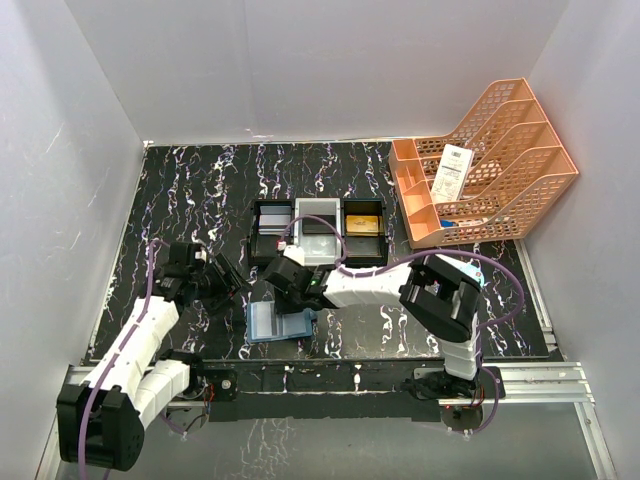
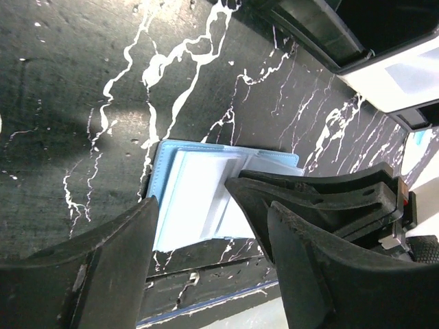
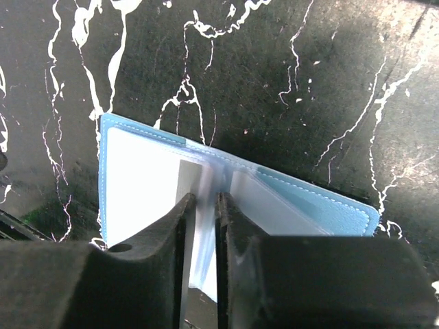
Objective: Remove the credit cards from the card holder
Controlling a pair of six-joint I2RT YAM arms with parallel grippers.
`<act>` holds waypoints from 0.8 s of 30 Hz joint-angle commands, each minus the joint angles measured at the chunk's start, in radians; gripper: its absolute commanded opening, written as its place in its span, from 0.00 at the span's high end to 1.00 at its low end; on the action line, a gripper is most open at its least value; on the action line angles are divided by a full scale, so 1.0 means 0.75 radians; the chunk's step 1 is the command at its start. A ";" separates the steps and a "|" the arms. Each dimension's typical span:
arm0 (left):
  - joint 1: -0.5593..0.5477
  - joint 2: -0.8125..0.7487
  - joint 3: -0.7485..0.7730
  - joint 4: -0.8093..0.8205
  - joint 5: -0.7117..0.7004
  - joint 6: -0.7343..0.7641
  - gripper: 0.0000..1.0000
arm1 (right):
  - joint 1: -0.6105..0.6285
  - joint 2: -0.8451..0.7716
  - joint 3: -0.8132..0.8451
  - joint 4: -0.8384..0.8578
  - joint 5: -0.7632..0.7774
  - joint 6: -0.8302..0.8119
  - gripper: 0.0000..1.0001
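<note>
The teal-blue card holder (image 1: 272,325) lies open on the black marbled table near the front edge. It also shows in the left wrist view (image 2: 199,199) and the right wrist view (image 3: 137,178). My right gripper (image 1: 287,297) stands over its middle, with the jaws (image 3: 204,199) shut on a clear inner pocket leaf. A grey strip shows beside the left finger; I cannot tell if it is a card. My left gripper (image 1: 228,278) is open and empty just left of the card holder, which lies beyond its fingers (image 2: 206,274). A greyish card (image 1: 272,224), a black card (image 1: 318,226) and a gold card (image 1: 364,224) lie in the tray.
The black-and-white three-compartment tray (image 1: 256,240) stands just behind the grippers; its corner shows in the left wrist view (image 2: 384,68). An orange file rack (image 1: 500,190) holding a white barcoded slip (image 1: 452,172) stands at the back right. White walls enclose the table.
</note>
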 commanded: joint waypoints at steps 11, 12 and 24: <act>-0.004 0.004 -0.088 0.092 0.215 -0.048 0.47 | -0.044 0.009 -0.246 0.153 -0.088 0.077 0.96; -0.006 0.012 -0.093 0.094 0.215 -0.055 0.48 | -0.049 0.008 -0.263 0.171 -0.100 0.081 0.96; -0.036 0.088 -0.145 0.168 0.240 -0.072 0.50 | -0.066 0.016 -0.325 0.243 -0.157 0.105 0.98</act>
